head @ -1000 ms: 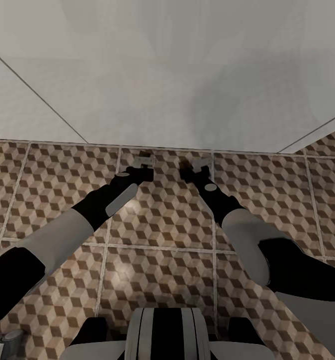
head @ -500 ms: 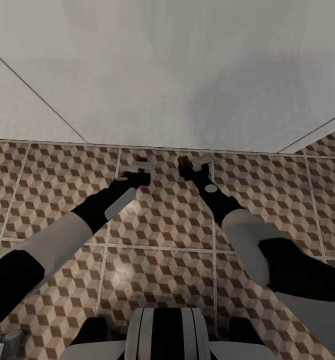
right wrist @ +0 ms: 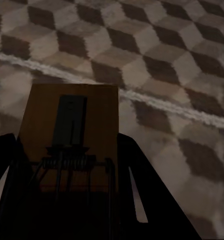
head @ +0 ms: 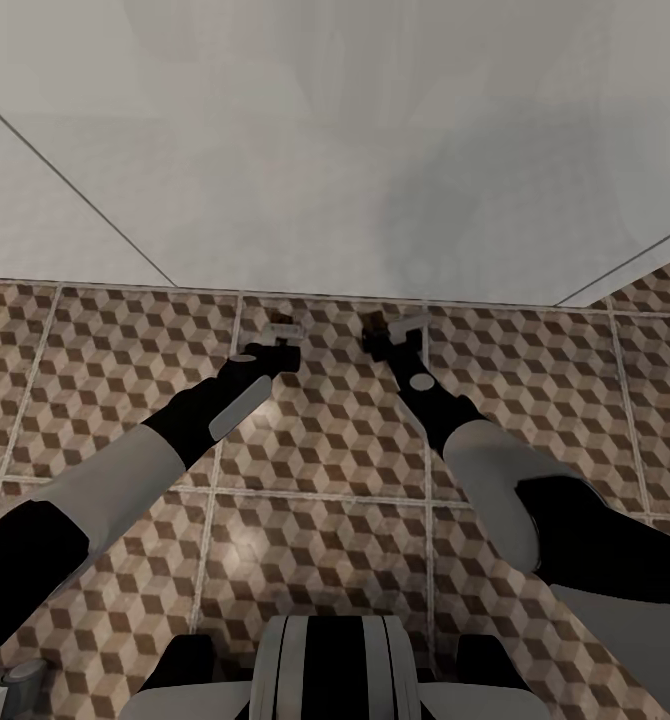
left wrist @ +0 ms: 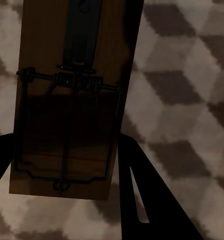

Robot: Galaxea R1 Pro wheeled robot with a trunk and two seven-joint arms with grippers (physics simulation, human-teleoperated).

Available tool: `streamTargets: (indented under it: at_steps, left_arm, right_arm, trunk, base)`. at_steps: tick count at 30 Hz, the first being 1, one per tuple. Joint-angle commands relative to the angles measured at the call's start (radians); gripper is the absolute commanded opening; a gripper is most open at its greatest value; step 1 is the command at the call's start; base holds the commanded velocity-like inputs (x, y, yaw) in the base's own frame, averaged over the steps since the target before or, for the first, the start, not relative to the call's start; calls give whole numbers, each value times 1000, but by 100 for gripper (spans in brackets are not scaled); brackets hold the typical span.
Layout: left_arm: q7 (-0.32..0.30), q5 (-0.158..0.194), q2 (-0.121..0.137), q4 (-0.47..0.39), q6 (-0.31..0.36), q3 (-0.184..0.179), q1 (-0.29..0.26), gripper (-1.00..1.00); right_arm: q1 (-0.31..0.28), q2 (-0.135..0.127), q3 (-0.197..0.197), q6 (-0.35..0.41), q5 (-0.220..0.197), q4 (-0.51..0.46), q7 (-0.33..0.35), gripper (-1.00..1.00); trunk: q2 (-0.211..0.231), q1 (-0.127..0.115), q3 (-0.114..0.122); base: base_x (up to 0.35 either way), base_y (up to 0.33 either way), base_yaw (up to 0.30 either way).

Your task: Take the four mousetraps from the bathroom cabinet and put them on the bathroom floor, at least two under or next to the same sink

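Observation:
Two mousetraps are low over the cube-pattern bathroom floor [head: 325, 460], by the foot of a broad white surface [head: 335, 180]; whether that is the sink I cannot tell. One mousetrap [left wrist: 66, 100], a brown board with dark wire, is held over the tiles. My left gripper [head: 283, 338] [left wrist: 65, 137] is shut, its fingers either side of the board's near end. My right gripper [head: 390, 332] [right wrist: 66, 137] is shut on the second mousetrap [right wrist: 66, 125] [head: 372, 322], held just above a grout line. The cabinet is out of view.
The white surface runs across the far side, with tiled floor continuing past its right corner [head: 655, 290]. My own base [head: 335, 665] stands close below, and a small grey part [head: 15, 680] sits at the near left.
My left arm has pulled back slightly toward me and to the left, its mousetrap still in the gripper. The right gripper has edged a little forward.

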Motion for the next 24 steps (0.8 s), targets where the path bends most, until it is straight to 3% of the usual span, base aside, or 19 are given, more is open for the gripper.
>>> streamTargets:
  at_steps: [1,8,12,19,24]
  left_arm:
    - [11,6,1,-4,3,-6,-1,-100]
    - [12,4,3,-29,5,-5,-1,-100]
    - [17,-6,1,7,5,-1,-1,-100]
    - [24,-20,-17,270,-47,6,-4,-100]
    - [24,-22,-24,355,-113,7,-10,-100]
  right_arm:
    - [-1,0,5,-2,5,4,-9,-100]
    - [-1,0,32,-3,16,12,-23,-100]
    - [-2,0,46,-4,26,12,-40,-100]
    - [-2,0,51,-3,30,9,-47,-100]
    - [-2,0,52,-3,30,9,-47,-100]
  trunk:
    - [0,0,-1]
    - [0,0,-1]
    - [0,0,-1]
    - [0,0,-1]
    - [0,0,-1]
  base:
    - [0,0,0]
    - [0,0,0]
    - [0,0,0]
    - [0,0,0]
    - [0,0,0]
